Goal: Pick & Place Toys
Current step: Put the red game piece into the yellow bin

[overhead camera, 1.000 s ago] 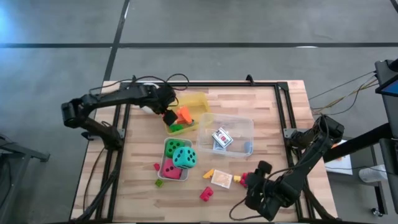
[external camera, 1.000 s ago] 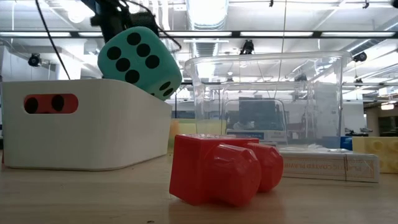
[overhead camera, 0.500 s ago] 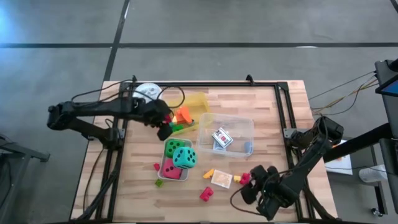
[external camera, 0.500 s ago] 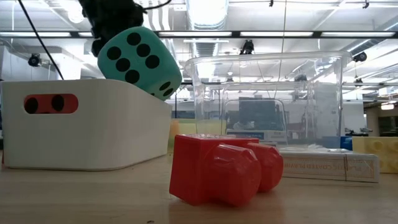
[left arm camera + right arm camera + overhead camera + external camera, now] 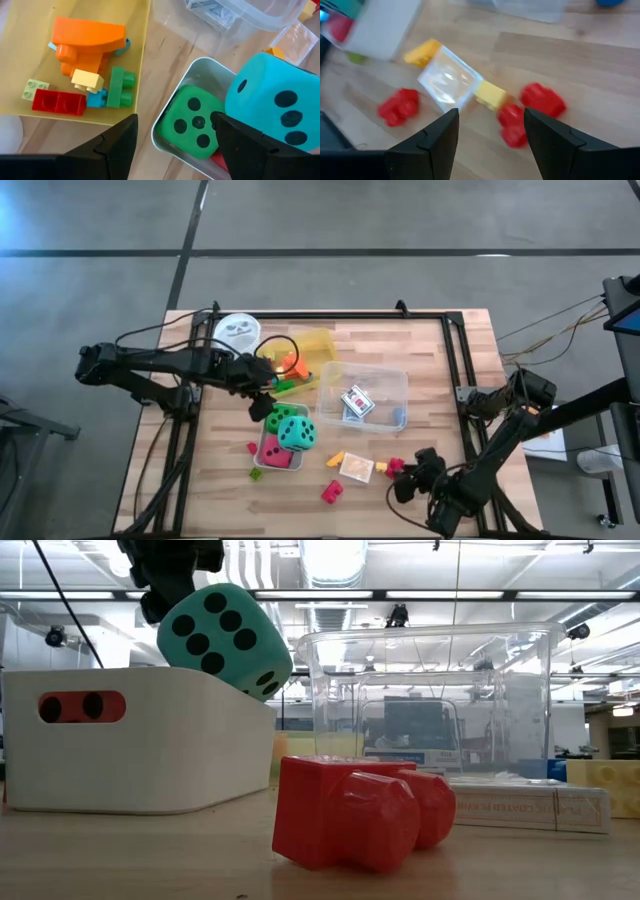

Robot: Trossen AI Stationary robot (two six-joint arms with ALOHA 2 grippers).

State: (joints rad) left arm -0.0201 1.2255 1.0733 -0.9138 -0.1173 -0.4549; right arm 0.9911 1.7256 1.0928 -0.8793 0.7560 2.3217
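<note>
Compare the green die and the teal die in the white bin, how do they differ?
The green die lies low inside the white bin; the teal die rides higher, tilted over the rim. The teal die looks larger than the green die. Both have dark dots.

A pale wooden counter (image 5: 430, 370) carries a yellow tray (image 5: 318, 343) and a white round cup (image 5: 237, 332) along its far side, with a clear plastic box (image 5: 385, 380) near the middle and a white bin (image 5: 272, 412) of dice just beside it. Loose on the boards at the near side lie a small red block (image 5: 252, 448), a green block (image 5: 257, 473), a larger red block (image 5: 331, 492), an orange block (image 5: 335, 459), a clear packet (image 5: 356, 468), a yellow block (image 5: 381, 467) and another red block (image 5: 396, 466).
</note>
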